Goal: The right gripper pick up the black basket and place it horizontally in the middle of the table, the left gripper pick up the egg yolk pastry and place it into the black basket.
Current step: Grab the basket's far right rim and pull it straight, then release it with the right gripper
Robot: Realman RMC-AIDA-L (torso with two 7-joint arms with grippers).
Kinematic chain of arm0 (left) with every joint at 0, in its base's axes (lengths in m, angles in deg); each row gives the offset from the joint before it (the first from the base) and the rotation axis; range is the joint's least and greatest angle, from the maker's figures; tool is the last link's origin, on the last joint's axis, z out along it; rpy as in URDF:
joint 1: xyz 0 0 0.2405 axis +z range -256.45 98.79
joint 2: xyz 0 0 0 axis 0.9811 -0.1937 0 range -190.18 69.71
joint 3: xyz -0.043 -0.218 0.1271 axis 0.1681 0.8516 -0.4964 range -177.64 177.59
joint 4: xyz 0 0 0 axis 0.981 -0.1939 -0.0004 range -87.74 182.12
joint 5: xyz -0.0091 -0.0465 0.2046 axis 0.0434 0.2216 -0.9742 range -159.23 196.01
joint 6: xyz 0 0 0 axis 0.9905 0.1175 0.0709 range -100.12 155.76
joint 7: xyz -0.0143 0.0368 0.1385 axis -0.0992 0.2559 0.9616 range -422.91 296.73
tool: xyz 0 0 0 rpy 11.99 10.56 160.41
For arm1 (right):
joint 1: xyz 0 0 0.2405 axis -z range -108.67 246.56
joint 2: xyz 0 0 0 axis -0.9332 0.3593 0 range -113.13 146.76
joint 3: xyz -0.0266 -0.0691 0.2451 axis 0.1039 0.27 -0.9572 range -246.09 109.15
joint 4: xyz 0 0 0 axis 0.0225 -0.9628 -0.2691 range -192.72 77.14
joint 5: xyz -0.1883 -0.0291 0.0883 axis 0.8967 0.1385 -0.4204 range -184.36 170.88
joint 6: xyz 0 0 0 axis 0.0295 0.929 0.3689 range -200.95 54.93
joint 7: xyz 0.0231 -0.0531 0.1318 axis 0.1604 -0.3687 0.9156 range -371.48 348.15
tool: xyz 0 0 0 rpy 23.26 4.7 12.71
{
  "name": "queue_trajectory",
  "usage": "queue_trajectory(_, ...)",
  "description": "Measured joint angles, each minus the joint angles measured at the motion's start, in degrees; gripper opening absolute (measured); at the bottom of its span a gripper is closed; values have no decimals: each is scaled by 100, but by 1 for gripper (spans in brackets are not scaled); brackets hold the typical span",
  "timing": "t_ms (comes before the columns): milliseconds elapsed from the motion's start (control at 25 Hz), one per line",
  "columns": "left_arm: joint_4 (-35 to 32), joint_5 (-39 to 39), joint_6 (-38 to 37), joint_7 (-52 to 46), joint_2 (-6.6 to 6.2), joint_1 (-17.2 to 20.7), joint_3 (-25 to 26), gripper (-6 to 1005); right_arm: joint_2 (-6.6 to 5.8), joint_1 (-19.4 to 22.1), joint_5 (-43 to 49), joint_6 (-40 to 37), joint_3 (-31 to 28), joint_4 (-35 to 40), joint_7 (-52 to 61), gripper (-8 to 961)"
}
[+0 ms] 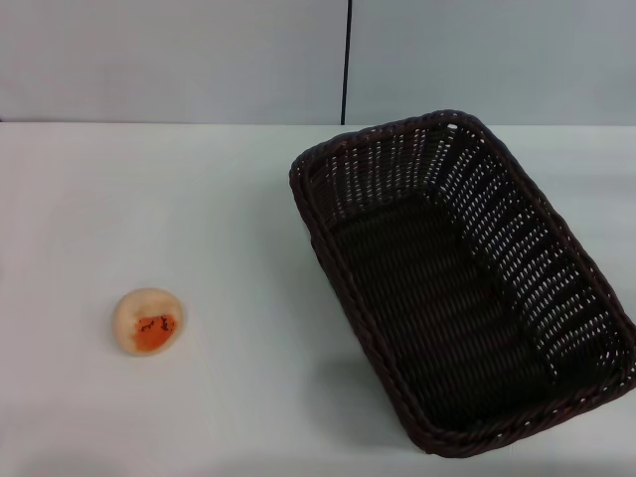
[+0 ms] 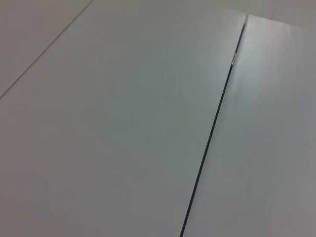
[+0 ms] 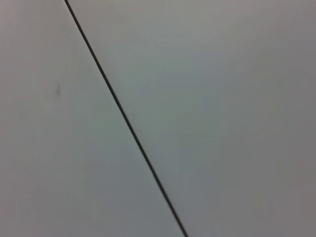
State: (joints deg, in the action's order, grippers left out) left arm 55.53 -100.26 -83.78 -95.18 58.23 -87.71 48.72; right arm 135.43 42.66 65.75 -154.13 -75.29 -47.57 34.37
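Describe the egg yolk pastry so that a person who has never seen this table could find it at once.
Look at the white table and find the large black basket on its right side. The egg yolk pastry lies alone far to the left of it, nearer the front edge. It is small, round and pale beige, with an orange-red patch and dark specks on top.

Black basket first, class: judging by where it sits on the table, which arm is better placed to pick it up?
The right arm, probably. The black basket lies skewed on the robot's right side of the table, while the egg yolk pastry sits far to the left. Neither tool is in view.
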Motion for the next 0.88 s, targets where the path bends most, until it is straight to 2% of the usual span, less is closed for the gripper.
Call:
queue_trajectory(160,23,-9,-4,-18,1,-1,-20,480,-19,64,43,-295,345,186,424,577)
queue_trajectory(400,-15,-54,-68,9,-13,19,-216,481,-28,216,56,-665,1606,1054,1246,596)
queue_trajectory(600,-144,-54,-139,-20,-26,57,-326,482,-165,361,86,-661,2575,1770,2121,612)
queue_trajectory(720,-296,-54,-168,-23,-32,67,-431,482,-258,422,519,-688,2944,2519,2989,622)
queue_trajectory(880,-428,-54,-166,-25,-34,49,-584,483,-296,414,1563,-891,2992,3687,4129,634)
